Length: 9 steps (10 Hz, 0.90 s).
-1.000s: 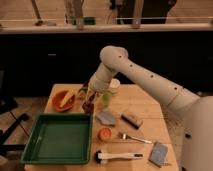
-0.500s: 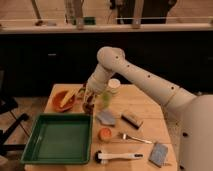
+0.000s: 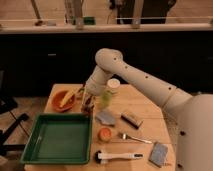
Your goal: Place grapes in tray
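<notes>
A wooden table (image 3: 145, 107) stands before dark cabinets. At left lies the green tray (image 3: 31, 145), with an orange bowl (image 3: 64, 100) behind it. Just right of the bowl, over the tray's far right corner, the gripper (image 3: 88, 103) reaches down at the grapes (image 3: 88, 106); whether it grips them I cannot tell. A loose hold could drop the cluster short of the rim.

Wooden table (image 3: 142, 102): tray (image 3: 59, 139), bowl (image 3: 63, 100), fork (image 3: 135, 138); pincer (image 3: 88, 106) above.

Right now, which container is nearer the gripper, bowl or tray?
The green tray, its far right corner just below the gripper; the orange bowl lies further back, to the left.
</notes>
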### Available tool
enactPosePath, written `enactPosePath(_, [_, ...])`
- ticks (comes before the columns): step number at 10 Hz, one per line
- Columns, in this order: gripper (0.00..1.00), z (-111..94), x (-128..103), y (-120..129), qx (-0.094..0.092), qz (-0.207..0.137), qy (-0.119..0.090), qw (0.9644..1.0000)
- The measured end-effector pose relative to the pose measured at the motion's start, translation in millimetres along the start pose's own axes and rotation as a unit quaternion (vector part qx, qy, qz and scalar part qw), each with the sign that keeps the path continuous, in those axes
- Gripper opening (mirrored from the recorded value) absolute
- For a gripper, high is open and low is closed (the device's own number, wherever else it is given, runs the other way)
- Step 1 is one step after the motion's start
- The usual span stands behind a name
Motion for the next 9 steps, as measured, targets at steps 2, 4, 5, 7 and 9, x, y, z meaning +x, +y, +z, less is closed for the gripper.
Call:
enactPosePath(2, [0.0, 24.0, -22.7, -18.6, -0.002, -0.029, -0.032, 0.9991])
enactPosePath(4, [0.0, 39.2, -36.3, -25.9, -0.005, -0.045, -0.058, 0.9973])
enactPosePath(5, [0.0, 48.5, -41.1, -25.4, -0.007, -0.047, -0.073, 0.9962])
enactPosePath(7, [0.0, 65.7, -46.6, -24.3, -0.005, -0.048, -0.099, 0.9939])
enactPosePath(9, [0.0, 81.9, -54.0, -22.6, 0.002, -0.048, -0.125, 0.991])
